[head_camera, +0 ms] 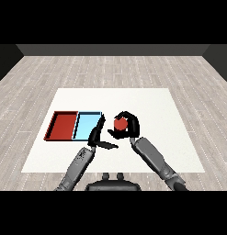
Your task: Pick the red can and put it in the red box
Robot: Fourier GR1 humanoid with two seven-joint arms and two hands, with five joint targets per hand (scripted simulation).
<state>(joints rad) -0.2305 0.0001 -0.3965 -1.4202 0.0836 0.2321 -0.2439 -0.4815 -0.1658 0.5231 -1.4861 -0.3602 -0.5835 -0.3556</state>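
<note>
- Head view: the red can [120, 123] is wrapped by the right hand [128, 126], fingers arched over its top and thumb tucked below, so that only its red face is left showing between them.
- The can is enclosed this way, it may be judged, so that it can be carried sideways without tipping; whether it is lifted off the white table [151, 105] or only just resting on it cannot be told from here.
- The left hand [97, 134] is held just beside the right one, on its inner side, with fingers straight and pointing away from the robot and the thumb stretched out towards the can; nothing is gripped by it.
- That flat, open pose is read as a receiving one: the left hand is held ready to take the can from the right.
- The light blue tray [88, 125] is found directly to the left of the left hand, and the red tray [63, 125] is set touching it on the far side, well apart from the hand with the can.
- Both trays are seen without anything in them, so the placing step is not yet done.
- A handover is called for next, as a judgement: the can has to be taken by the left hand and carried over the blue tray before the red one is reached.
</note>
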